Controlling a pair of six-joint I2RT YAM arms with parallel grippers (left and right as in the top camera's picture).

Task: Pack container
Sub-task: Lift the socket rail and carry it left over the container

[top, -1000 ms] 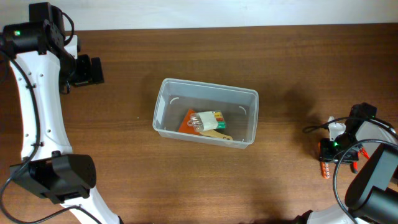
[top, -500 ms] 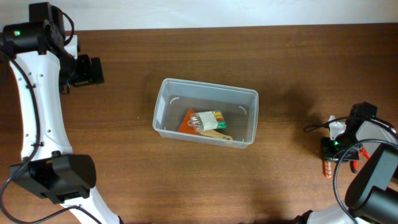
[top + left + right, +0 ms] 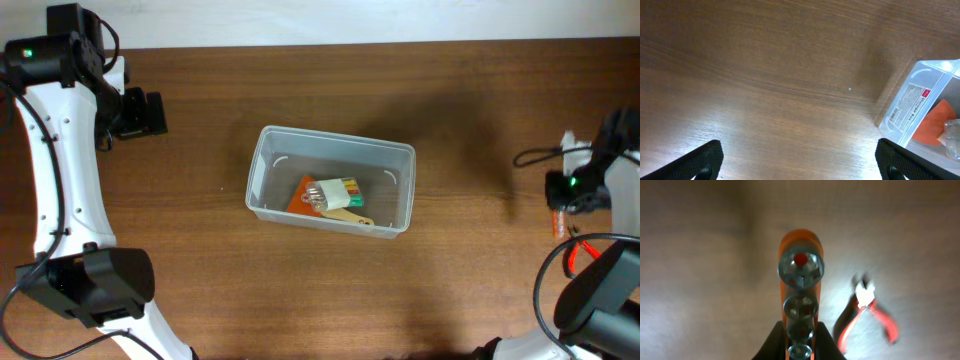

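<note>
The clear plastic container (image 3: 330, 180) sits mid-table and holds an orange card, a white-and-green item and a wooden piece. Its corner shows in the left wrist view (image 3: 920, 107). My right gripper (image 3: 564, 200) at the far right is shut on an orange socket holder (image 3: 801, 295) with several metal sockets, held above the table. My left gripper (image 3: 150, 113) is open and empty at the far left, well away from the container; its fingertips (image 3: 707, 157) stand wide apart over bare wood.
Red-handled cutting pliers (image 3: 867, 312) lie on the table below and right of the held socket holder. They also show in the overhead view (image 3: 573, 250) near the right edge. The left arm stands along the table's left side.
My right gripper has lifted the orange socket holder off the table and moved it up and to the right. The left arm has not moved.
</note>
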